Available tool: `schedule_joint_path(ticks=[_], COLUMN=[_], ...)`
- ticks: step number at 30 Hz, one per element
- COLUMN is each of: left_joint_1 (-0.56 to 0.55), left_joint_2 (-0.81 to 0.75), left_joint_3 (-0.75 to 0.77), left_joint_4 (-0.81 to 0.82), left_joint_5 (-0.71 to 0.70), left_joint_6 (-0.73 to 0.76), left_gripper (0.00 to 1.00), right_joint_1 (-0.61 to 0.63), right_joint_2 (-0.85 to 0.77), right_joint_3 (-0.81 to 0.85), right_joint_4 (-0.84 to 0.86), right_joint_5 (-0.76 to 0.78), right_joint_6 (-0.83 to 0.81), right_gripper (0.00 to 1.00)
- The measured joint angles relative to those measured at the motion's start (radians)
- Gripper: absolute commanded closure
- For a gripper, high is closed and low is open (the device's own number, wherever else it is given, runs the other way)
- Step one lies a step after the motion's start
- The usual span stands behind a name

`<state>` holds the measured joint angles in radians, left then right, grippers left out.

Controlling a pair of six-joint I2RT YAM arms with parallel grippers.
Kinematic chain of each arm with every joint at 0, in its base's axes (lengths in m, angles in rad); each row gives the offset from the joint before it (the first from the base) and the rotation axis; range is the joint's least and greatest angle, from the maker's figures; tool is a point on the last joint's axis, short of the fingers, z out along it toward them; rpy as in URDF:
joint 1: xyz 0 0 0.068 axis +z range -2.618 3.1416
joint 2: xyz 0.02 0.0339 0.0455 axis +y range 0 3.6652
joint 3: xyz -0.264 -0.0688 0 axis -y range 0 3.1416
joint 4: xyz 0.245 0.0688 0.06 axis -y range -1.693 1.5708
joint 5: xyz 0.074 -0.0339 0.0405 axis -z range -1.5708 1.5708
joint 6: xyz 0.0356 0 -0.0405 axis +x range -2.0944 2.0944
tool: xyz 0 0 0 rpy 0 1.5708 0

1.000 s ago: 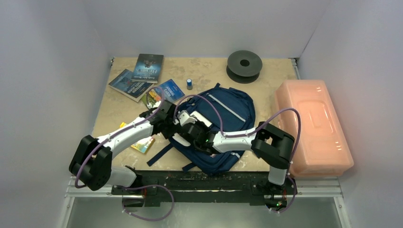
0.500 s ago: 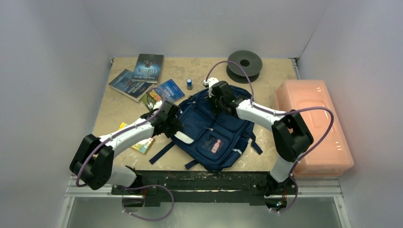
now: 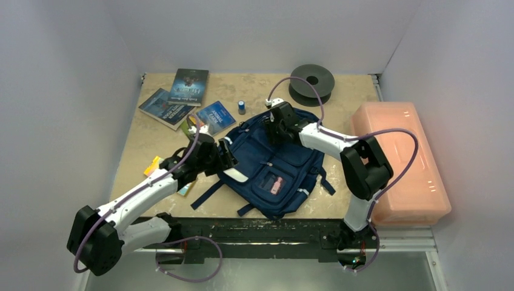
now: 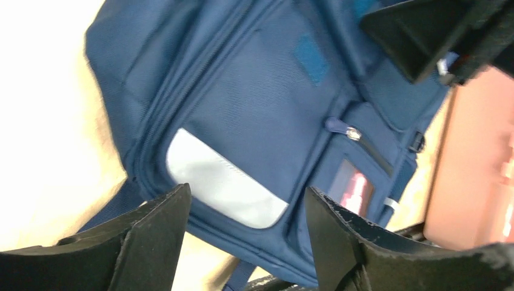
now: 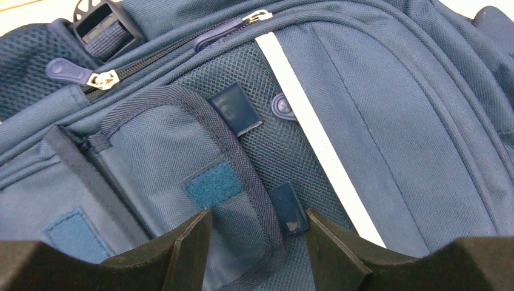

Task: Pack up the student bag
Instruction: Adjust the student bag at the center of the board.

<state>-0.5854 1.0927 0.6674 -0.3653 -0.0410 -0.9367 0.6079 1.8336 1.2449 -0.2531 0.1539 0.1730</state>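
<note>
While the student bag (image 3: 285,167) lies flat at the centre of the counter (image 3: 139,145), the left end effector (image 4: 246,197) hovers open at its left edge and the right end effector (image 5: 256,218) open over its far end.

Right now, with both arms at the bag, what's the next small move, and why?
Probably ease the right gripper toward the zipper pull at the top of the bag and close on it. Its jaws stand open and empty just above the fabric, the zip looks shut, and the books lie outside it, so the bag likely needs opening first.
</note>
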Motion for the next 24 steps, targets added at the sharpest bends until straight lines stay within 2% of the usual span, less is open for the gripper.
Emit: schedule_joint_path(ticks=[3, 6, 11, 13, 15, 20, 22, 24], left_joint_1=[0.005, 0.037, 0.114, 0.127, 0.134, 0.135, 0.135, 0.134], left_joint_2=[-0.019, 0.041, 0.322, 0.41, 0.443, 0.401, 0.37, 0.328], left_joint_3=[0.058, 0.191, 0.563, 0.655, 0.657, 0.525, 0.466, 0.384], left_joint_4=[-0.01, -0.018, -0.022, -0.012, 0.014, 0.009, 0.022, 0.059], left_joint_5=[0.035, 0.05, 0.037, 0.033, 0.039, 0.085, 0.122, 0.178], left_joint_6=[0.072, 0.151, 0.285, 0.31, 0.321, 0.303, 0.283, 0.245], left_gripper=[0.23, 0.21, 0.22, 0.22, 0.21, 0.22, 0.25, 0.34], right_joint_1=[-0.008, -0.011, -0.011, -0.011, -0.011, -0.006, -0.004, -0.003], right_joint_2=[-0.039, -0.063, -0.078, -0.092, -0.116, -0.177, -0.181, -0.179], right_joint_3=[-0.028, -0.051, -0.076, -0.08, -0.082, -0.074, -0.052, -0.028], right_joint_4=[0.011, 0.045, 0.065, 0.067, 0.067, 0.067, 0.071, 0.085], right_joint_5=[-0.044, -0.084, -0.111, -0.123, -0.138, -0.169, -0.173, -0.174], right_joint_6=[0.021, 0.041, 0.058, 0.061, 0.063, 0.07, 0.073, 0.076], right_gripper=[0.38, 0.37, 0.35, 0.34, 0.33, 0.32, 0.32, 0.32])
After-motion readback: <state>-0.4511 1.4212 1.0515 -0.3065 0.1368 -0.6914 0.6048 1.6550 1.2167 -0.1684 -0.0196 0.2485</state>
